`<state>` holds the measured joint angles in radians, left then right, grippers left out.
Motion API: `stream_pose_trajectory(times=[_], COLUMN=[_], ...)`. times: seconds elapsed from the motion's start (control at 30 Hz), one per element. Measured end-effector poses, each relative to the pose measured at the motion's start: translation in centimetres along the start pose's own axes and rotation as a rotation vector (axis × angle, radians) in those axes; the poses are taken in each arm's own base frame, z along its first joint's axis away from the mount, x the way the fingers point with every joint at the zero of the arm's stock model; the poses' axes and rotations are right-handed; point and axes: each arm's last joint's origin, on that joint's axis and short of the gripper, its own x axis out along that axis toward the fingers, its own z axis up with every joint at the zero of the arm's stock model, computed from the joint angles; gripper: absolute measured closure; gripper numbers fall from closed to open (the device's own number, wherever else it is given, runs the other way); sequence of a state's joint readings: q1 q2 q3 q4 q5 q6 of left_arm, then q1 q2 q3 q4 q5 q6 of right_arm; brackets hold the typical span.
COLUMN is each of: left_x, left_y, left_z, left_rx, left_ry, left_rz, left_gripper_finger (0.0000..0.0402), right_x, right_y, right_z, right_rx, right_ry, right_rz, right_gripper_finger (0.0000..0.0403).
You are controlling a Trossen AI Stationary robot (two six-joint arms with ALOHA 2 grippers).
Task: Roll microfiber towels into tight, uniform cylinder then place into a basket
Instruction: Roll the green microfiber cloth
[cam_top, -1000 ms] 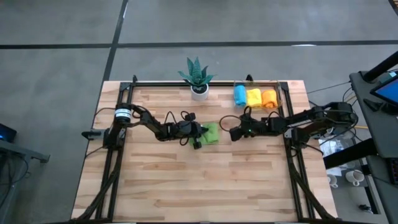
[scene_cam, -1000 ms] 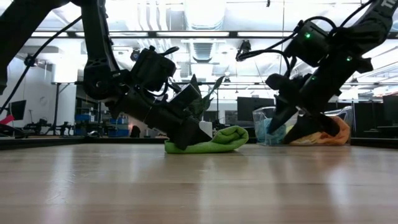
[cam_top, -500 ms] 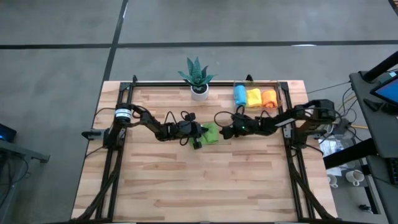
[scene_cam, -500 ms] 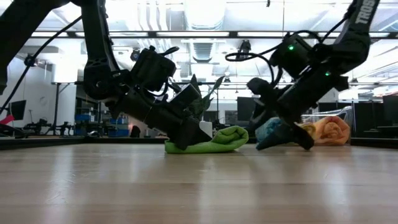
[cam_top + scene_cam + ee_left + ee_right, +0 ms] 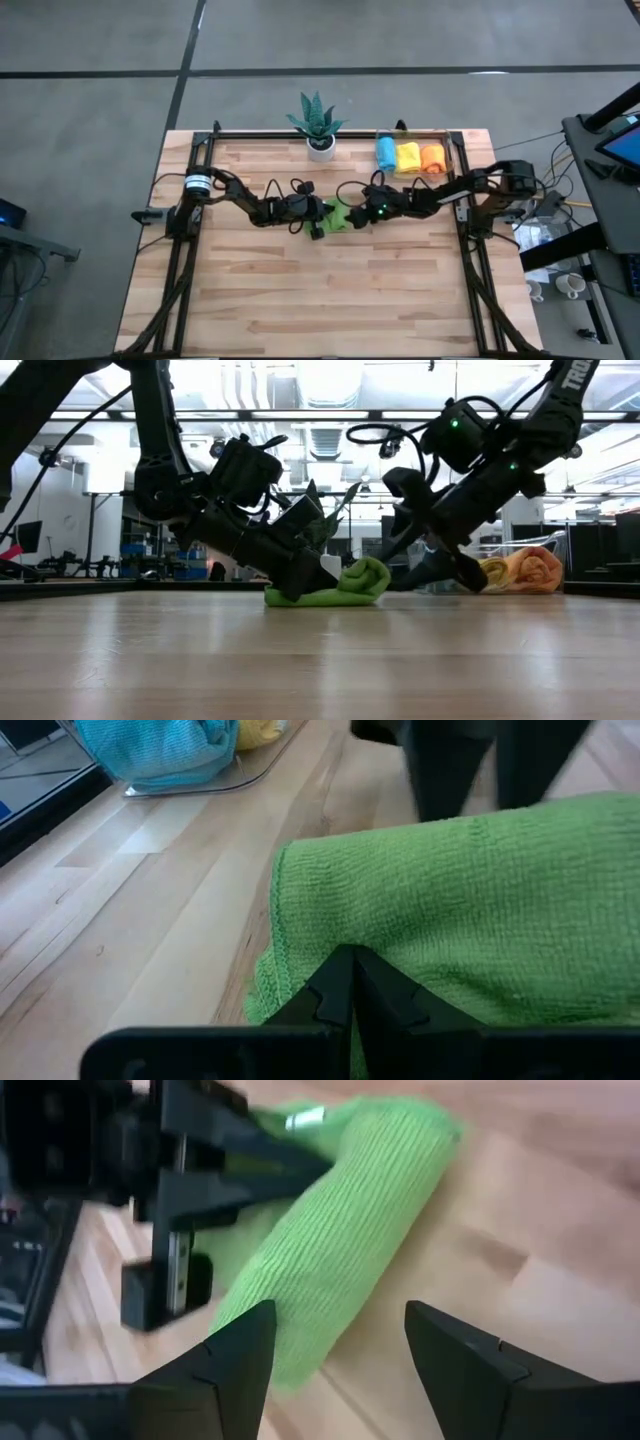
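- Green towel [image 5: 340, 215] sits mid-table, partly rolled: a fat roll at one end, a flat tail lying on the wood toward the left arm.
- Left gripper [image 5: 318, 218] is down at the table, fingers pressed together and pinching the flat edge of the green towel; its wrist view shows the two dark fingers [image 5: 350, 990] meeting on the cloth.
- Right gripper [image 5: 358, 213] is low on the other side of the same towel, fingers [image 5: 240, 1350] spread wide. The roll lies just ahead of them, not between them; can't tell if a tip touches the cloth.
- From table level the right gripper [image 5: 425, 565] angles down steeply, right beside the roll [image 5: 365, 575].
- Basket [image 5: 446, 158] is at the back right corner of the table, holding three rolls side by side: light blue [image 5: 386, 153], yellow [image 5: 408, 156], orange [image 5: 431, 158].
- Potted plant [image 5: 318, 122] stands at the back edge, left of the basket, well apart from both grippers.
- Table [image 5: 300, 290] is bare wood in front.
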<state>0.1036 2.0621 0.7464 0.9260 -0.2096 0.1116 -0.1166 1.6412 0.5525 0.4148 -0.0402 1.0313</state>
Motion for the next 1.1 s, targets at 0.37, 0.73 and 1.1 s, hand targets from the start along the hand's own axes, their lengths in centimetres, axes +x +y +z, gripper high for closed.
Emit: stream_pose_trajectory(times=[0.37,0.73,1.1], left_x=[0.0,0.0,0.0], left_y=[0.0,0.0,0.0], left_z=[0.0,0.0,0.0], left_rx=[0.0,-0.001,-0.001], left_ry=[0.0,0.0,0.001], left_rz=[0.0,0.0,-0.001], left_gripper_finger=[0.0402,0.0402,0.0402], right_x=[-1.5,-0.3,1.1], right_y=[0.6,0.1,1.7], right_z=[0.3,0.2,1.2], right_rx=[0.003,0.095,0.037], right_ry=[-0.008,-0.036,-0.032], right_rz=[-0.004,-0.076,-0.064], right_gripper_finger=[0.0183,0.0183,0.0183])
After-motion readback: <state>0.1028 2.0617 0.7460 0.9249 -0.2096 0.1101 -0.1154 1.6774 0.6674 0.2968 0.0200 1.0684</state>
